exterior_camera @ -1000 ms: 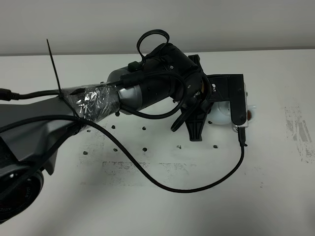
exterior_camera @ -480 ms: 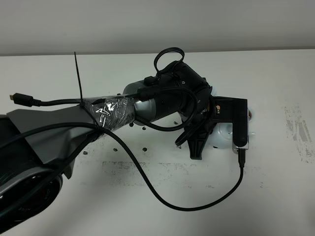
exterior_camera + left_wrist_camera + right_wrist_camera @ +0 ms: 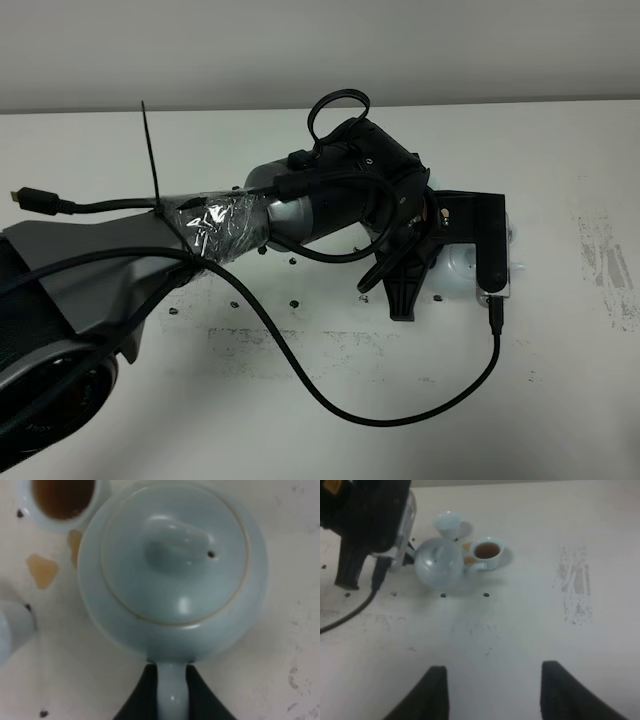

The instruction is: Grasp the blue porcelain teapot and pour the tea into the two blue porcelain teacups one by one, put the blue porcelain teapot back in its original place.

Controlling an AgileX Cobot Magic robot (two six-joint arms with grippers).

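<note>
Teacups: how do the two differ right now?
The filled teacup holds brown tea; the other teacup looks pale inside, with no tea visible. The other teacup stands nearer the left arm than the filled teacup does. Both are small, pale blue, handleless and upright.

The teapot (image 3: pixel 439 562) is held above the counter (image 3: pixel 520 630) by the left gripper. One cup (image 3: pixel 487 551) sits just beside its spout, with puddles (image 3: pixel 468 559) between them. The other cup (image 3: pixel 447 524) stands near both, touching neither.
</note>
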